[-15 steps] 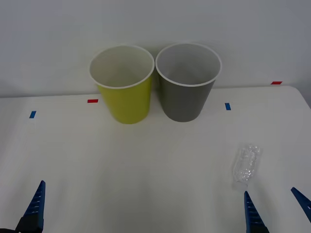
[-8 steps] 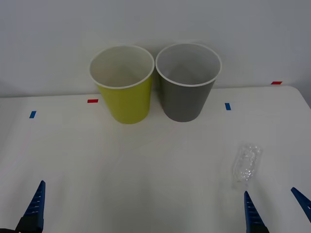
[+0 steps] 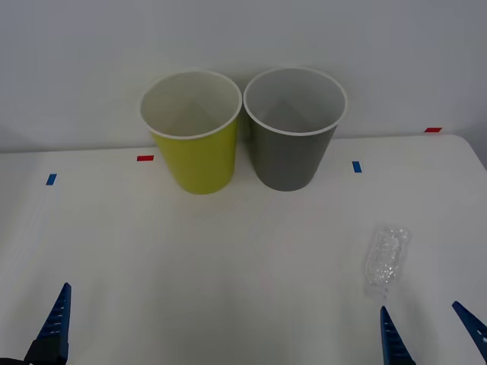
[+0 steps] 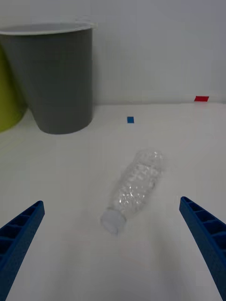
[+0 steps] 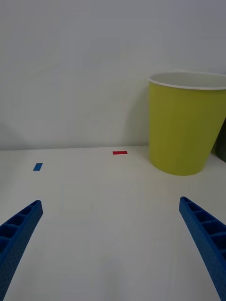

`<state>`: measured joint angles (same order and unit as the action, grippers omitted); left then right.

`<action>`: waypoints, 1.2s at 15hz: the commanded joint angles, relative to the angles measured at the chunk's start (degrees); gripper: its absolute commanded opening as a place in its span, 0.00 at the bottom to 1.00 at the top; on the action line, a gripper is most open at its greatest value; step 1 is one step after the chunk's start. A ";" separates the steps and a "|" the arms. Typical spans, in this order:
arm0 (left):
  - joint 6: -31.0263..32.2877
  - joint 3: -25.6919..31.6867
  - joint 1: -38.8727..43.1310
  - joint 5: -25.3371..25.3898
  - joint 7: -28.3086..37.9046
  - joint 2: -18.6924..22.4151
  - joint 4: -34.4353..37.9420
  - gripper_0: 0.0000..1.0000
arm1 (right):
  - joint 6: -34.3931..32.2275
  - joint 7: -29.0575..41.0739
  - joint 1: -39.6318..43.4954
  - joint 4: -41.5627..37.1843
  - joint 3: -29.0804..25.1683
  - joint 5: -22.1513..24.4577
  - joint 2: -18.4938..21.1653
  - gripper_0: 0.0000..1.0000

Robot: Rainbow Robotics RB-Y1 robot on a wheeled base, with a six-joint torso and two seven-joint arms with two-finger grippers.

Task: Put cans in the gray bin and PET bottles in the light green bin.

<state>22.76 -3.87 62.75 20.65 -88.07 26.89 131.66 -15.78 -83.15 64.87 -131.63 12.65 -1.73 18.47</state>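
Observation:
The light green bin [image 3: 194,148] and the gray bin [image 3: 293,148] stand upright side by side at the back of the table, both with nothing inside. One clear crinkled PET bottle [image 3: 386,257] lies on its side at the front right, its whitish cap [image 4: 113,221] pointing toward me. My right gripper [image 3: 428,334] is open just in front of the bottle, one finger on each side of the cap end [image 4: 111,202], not touching it. My left gripper [image 5: 110,203] is open at the front left, holding nothing. Cans are out of view.
Small blue tape marks [image 3: 51,179] [image 3: 357,166] and red tape marks [image 3: 144,158] [image 3: 432,130] lie flat on the white table [image 3: 228,258]. A white wall rises directly behind the bins. The table's right edge runs close beyond the bottle.
My right gripper's fingers have dropped slightly toward the bottom of the front view. The bottle, the bins and the left gripper have not moved.

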 commanded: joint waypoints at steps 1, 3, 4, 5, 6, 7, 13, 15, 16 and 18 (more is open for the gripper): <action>0.00 0.00 0.00 0.00 0.00 0.00 0.00 1.00 | -2.06 -0.26 0.87 -0.99 1.68 0.15 -0.10 1.00; 0.00 0.00 0.00 0.00 0.00 0.00 0.00 1.00 | -1.97 -0.52 0.25 -1.17 1.76 0.24 -0.54 1.00; 0.00 0.00 0.00 0.00 0.00 0.00 0.00 1.00 | -1.97 -0.43 -0.01 -1.17 1.59 0.24 -0.36 1.00; 0.00 0.00 0.00 0.00 0.00 0.00 0.00 1.00 | -1.88 -0.43 -0.10 -1.17 1.59 0.06 -0.36 1.00; 0.00 0.00 0.00 0.00 0.00 0.00 0.00 1.00 | -1.71 -0.52 -0.19 -1.17 1.50 -0.03 -0.36 1.00; 0.00 0.00 0.00 0.00 0.00 0.00 0.00 1.00 | -1.27 -0.17 -0.71 -1.17 1.41 -0.03 -0.45 1.00; 0.00 0.00 0.00 0.00 0.00 0.00 0.00 1.00 | 22.37 1.24 -5.81 -10.49 -2.02 -1.34 -1.77 1.00; 0.00 0.00 0.00 0.00 0.00 0.00 0.00 1.00 | 29.14 5.46 -7.31 -12.24 -3.07 -2.05 -2.65 1.00; 0.00 0.00 0.00 0.00 0.00 0.00 0.00 1.00 | 33.01 7.65 -8.10 -13.83 -3.60 -2.05 -3.08 1.00; 0.00 0.00 0.00 0.00 0.00 0.00 0.00 1.00 | 42.32 11.78 -10.03 -17.43 -4.48 -1.70 -3.79 1.00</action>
<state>22.76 -3.87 62.75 20.65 -88.07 26.89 131.66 20.60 -74.86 56.56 -146.18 9.10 -3.58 15.41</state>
